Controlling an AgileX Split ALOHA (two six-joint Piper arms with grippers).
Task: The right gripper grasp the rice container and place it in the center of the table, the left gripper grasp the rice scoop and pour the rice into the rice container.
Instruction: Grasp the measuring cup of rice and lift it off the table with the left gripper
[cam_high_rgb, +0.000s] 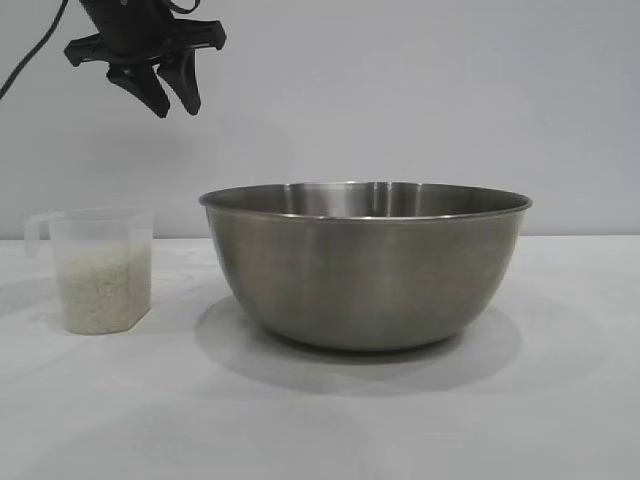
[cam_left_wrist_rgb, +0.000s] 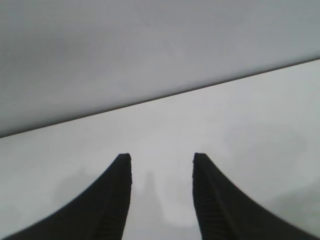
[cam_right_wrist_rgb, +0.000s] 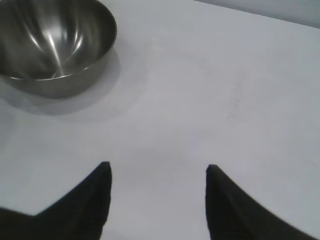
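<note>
Bowl (cam_high_rgb: 365, 265) stands mid desk (cam_high_rgb: 560, 400); scoop (cam_high_rgb: 100, 270) just beside, narrow gap btwn. Desk bare front & right.

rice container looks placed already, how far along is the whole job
Done: the rice container stands on the table around the middle, and the right gripper is open, empty and clear of it. In hand: nothing; the left gripper hangs open above the rice scoop, not touching it. Left: grasping the scoop and pouring its rice into the empty container.
</note>
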